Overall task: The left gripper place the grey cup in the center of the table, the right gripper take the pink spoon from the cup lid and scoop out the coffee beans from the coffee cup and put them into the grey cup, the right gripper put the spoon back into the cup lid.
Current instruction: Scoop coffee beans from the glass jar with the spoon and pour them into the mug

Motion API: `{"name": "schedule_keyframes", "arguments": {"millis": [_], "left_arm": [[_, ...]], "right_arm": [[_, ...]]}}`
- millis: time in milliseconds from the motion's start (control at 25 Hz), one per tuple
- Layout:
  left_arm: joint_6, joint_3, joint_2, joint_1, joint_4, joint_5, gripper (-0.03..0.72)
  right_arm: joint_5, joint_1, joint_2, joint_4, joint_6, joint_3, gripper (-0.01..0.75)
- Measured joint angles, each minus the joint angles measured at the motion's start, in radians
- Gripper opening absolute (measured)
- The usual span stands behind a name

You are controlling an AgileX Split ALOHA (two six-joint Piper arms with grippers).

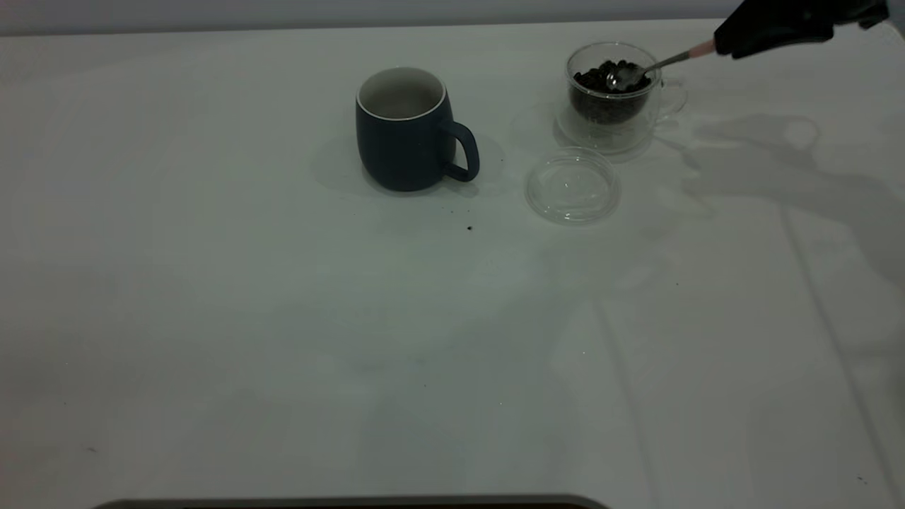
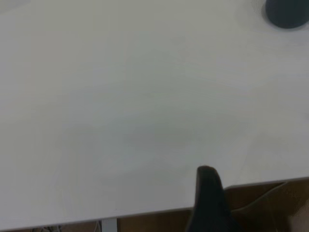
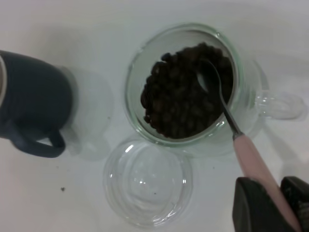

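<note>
On the plain white desk (image 1: 212, 318), the shallow clear glass cup lid (image 1: 572, 185) lies nearest, bare. To its left stands the dark blue-grey ceramic cup (image 1: 406, 131), set mid-desk, probably to receive beans. Farther back, the clear double-walled glass coffee cup (image 1: 614, 95) holds dark coffee beans (image 3: 186, 96) — the metal-bowled, pink-handled spoon (image 3: 253, 159) dips in, its handle clamped by the right gripper (image 1: 728, 42). The left gripper's fingers (image 2: 208, 198) — state unclear — idle at the desk edge.

I can read no text, label, brand or number anywhere around me (cups and surface (image 1: 212, 318) alike are unmarked).
</note>
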Motion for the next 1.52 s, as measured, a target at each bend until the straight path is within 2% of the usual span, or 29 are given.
{"name": "schedule_keyframes", "arguments": {"millis": [400,720,1000,1520], "left_arm": [[0.003,0.0,0.0,0.0,0.0,0.0,0.567],[0.002,0.0,0.0,0.0,0.0,0.0,0.567],[0.002,0.0,0.0,0.0,0.0,0.0,0.567],[0.002,0.0,0.0,0.0,0.0,0.0,0.567]], "right_arm": [[0.082,-0.002,0.048,0.014,0.097,-0.021,0.11],[0.188,-0.077,0.049,0.056,0.141,-0.021,0.11],[0.278,-0.128,0.121,0.165,0.137,-0.021,0.11],[0.356,-0.155,0.168,0.279,0.134,-0.021,0.11]]}}
